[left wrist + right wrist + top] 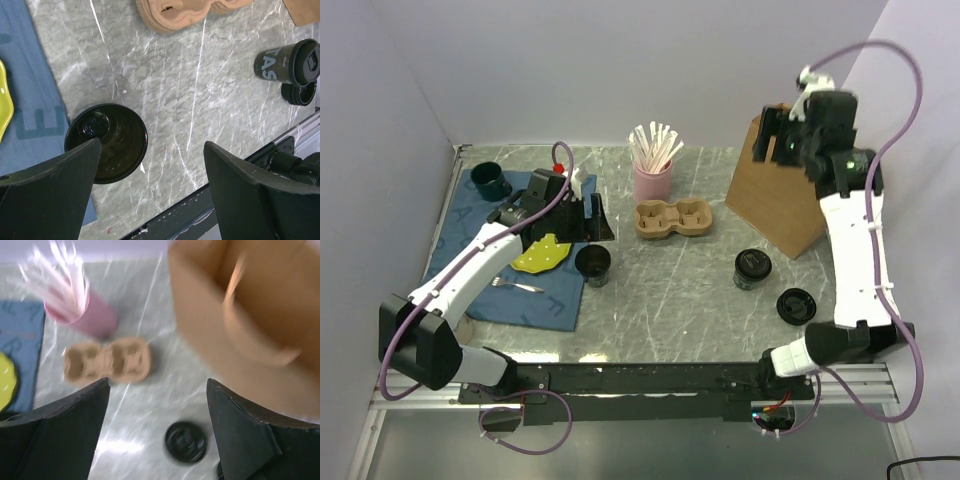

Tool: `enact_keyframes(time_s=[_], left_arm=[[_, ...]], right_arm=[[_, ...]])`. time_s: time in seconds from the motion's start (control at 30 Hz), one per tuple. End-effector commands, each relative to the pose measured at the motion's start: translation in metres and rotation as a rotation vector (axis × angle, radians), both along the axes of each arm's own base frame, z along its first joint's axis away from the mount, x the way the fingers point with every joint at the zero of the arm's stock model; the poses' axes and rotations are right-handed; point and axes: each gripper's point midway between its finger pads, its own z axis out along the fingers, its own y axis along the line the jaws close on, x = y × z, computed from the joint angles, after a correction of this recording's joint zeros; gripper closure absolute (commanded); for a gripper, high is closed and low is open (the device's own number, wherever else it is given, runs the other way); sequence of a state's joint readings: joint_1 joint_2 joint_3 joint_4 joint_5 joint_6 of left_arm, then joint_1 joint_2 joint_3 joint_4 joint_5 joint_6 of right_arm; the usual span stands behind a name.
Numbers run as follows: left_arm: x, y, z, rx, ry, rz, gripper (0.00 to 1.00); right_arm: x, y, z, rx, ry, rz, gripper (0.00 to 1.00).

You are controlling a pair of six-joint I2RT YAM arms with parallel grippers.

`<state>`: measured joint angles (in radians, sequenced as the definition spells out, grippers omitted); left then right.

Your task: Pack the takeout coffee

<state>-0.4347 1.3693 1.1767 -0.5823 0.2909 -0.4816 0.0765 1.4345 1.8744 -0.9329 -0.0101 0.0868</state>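
An open black coffee cup stands by the blue cloth's edge. My left gripper hovers open just behind it. In the left wrist view that cup sits partly behind the left finger, and the gripper holds nothing. A lidded black cup stands right of centre, with a loose black lid beside it. The brown cardboard cup carrier lies mid-table. My right gripper is raised, open and empty, over the brown paper bag. The blurred right wrist view shows the gripper, bag, carrier and lidded cup.
A pink cup of white stirrers stands behind the carrier. The blue cloth at the left holds a dark blue cup, a yellow-green plate and a fork. Walls close the left and back sides.
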Motion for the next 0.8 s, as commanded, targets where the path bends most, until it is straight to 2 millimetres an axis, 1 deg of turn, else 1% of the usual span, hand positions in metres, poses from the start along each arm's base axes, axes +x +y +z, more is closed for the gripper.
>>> enact_keyframes(time_s=[0.0,0.07,0.1,0.2,0.23,0.3,0.33,0.4,0.43,0.47,0.53,0.57,0.6,0.67,0.77], left_arm=[[-0.004,-0.001,0.012,-0.023,-0.058,-0.023,0.11],[-0.003,0.001,0.010,-0.010,-0.056,-0.021,0.10],[-0.003,0.001,0.010,-0.005,-0.055,-0.019,0.11],[-0.001,0.002,0.011,-0.001,-0.060,-0.013,0.11],[-0.001,0.001,0.013,-0.006,-0.060,-0.013,0.11],[-0.003,-0.001,0.015,-0.021,-0.055,-0.022,0.11],[-0.004,-0.001,0.014,-0.023,-0.050,-0.022,0.11],[-0.006,-0.001,0.014,-0.025,-0.043,-0.022,0.11],[-0.007,0.000,0.012,-0.021,-0.040,-0.020,0.11],[-0.007,0.001,0.009,-0.017,-0.033,-0.019,0.11],[-0.007,0.001,0.006,-0.010,-0.022,-0.021,0.11],[-0.007,0.001,0.004,-0.005,-0.017,-0.021,0.11],[-0.006,0.000,0.003,-0.005,-0.011,-0.021,0.11],[-0.003,-0.002,0.003,-0.004,-0.005,-0.023,0.12],[0.000,-0.005,0.001,-0.009,0.007,-0.029,0.12]], right_arm=[[0.017,-0.028,0.032,-0.224,-0.036,0.024,0.12],[0.028,-0.025,0.042,-0.227,-0.089,0.073,0.12],[0.029,-0.028,0.044,-0.214,-0.102,0.083,0.12],[0.039,-0.029,0.036,-0.252,-0.083,0.124,0.15],[0.044,-0.031,0.029,-0.265,-0.063,0.125,0.15],[0.048,-0.041,0.023,-0.301,-0.038,0.093,0.15],[0.051,-0.054,0.018,-0.307,-0.021,0.066,0.15],[0.053,-0.059,0.008,-0.308,0.003,0.085,0.14],[0.056,-0.060,-0.003,-0.298,0.029,0.104,0.13],[0.057,-0.066,-0.010,-0.302,0.048,0.094,0.12],[0.059,-0.072,-0.020,-0.300,0.073,0.090,0.12],[0.060,-0.077,-0.022,-0.298,0.073,0.086,0.12],[0.062,-0.079,-0.026,-0.298,0.083,0.089,0.12],[0.065,-0.077,-0.029,-0.283,0.080,0.121,0.15],[0.067,-0.067,-0.039,-0.244,0.089,0.190,0.18]])
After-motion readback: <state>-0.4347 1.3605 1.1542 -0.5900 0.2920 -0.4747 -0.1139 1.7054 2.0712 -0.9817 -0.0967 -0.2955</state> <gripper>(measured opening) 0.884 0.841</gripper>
